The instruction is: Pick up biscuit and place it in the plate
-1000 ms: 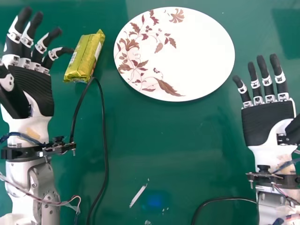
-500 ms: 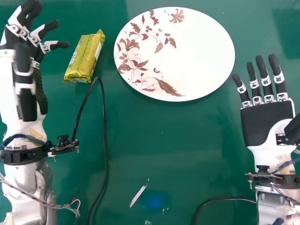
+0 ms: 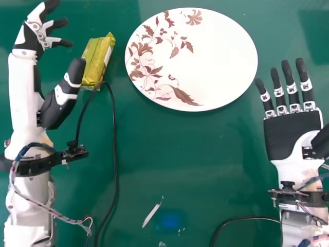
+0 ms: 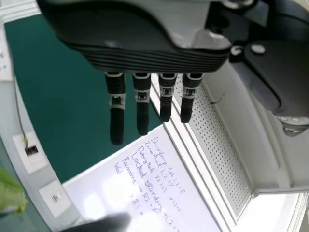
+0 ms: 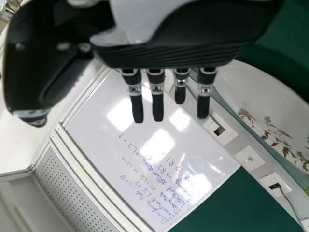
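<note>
Biscuit (image 3: 98,59) off left edge of plate (image 3: 211,67): likely light, brittle, slick; best pinched gently mid-sides (left hand (image 3: 57,105), right hand (image 3: 292,135) open).

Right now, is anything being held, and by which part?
Nothing is held; the yellow-green biscuit packet lies on the green table beside the black-and-white left hand.

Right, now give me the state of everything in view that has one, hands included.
Biscuit packet: in its wrapper, lying flat left of the plate.
Plate: right way up, no biscuit on it.
Left hand: open, turned on its side, thumb apart from the fingers, holding nothing.
Right hand: open, palm up, holding nothing.
Black cable: looped.
</note>
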